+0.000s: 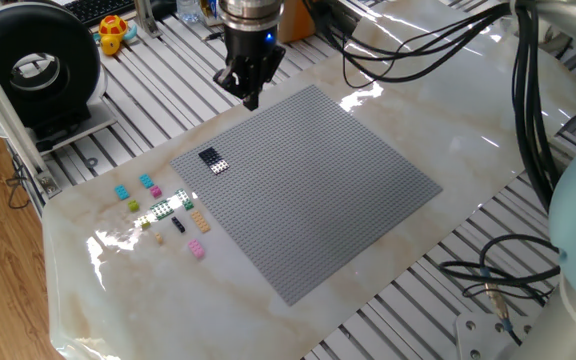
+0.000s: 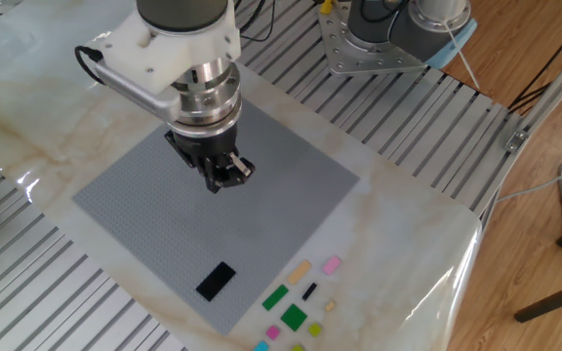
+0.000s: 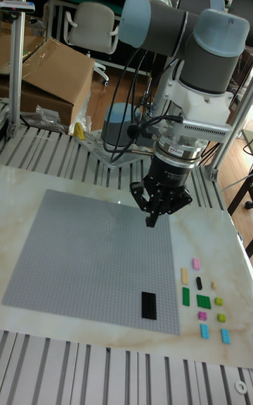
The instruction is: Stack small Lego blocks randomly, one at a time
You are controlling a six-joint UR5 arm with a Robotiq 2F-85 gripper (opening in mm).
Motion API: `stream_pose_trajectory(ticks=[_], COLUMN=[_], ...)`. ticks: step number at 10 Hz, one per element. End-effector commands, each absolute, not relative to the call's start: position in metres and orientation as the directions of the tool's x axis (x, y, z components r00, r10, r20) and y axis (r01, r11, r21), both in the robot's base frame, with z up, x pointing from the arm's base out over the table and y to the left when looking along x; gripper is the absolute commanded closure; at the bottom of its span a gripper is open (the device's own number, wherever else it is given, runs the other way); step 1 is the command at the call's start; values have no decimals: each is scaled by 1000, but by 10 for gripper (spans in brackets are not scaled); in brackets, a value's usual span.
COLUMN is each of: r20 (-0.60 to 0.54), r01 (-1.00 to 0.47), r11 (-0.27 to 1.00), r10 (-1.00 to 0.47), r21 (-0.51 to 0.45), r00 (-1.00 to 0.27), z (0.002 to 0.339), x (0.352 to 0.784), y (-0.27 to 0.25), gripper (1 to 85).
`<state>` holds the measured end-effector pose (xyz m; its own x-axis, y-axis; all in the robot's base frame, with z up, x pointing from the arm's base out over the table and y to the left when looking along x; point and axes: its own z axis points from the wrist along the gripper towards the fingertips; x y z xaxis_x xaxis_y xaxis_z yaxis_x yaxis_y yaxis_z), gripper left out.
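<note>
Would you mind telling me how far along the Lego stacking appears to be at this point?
Early, it seems. Already placed: one black block sits on the grey baseplate near its corner. In hand: nothing visible; the gripper hovers above the baseplate, its jaws close together. Left: the loose small blocks lie scattered on the marble beside the baseplate, none stacked.
</note>
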<state>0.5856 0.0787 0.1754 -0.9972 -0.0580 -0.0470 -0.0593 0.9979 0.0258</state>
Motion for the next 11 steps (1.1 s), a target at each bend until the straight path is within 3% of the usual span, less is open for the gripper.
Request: stream_pose_trajectory(ticks=[1,3,6,7,9,11], r20=[-73,-87,34,26,-26,-42], r01=[-15,17,32,-13,-27,22], r11=[995,996,998,999,996,996], r10=[-8,25,30,-14,-25,26], r21=[101,93,52,49,88,89], r00=[-997,-996,-999,-1000,-999,-999], z=[168,155,153,153,147,129], x=[594,596,565,567,579,584], y=[119,139,131,130,148,171], gripper=[707,707,730,723,453,457])
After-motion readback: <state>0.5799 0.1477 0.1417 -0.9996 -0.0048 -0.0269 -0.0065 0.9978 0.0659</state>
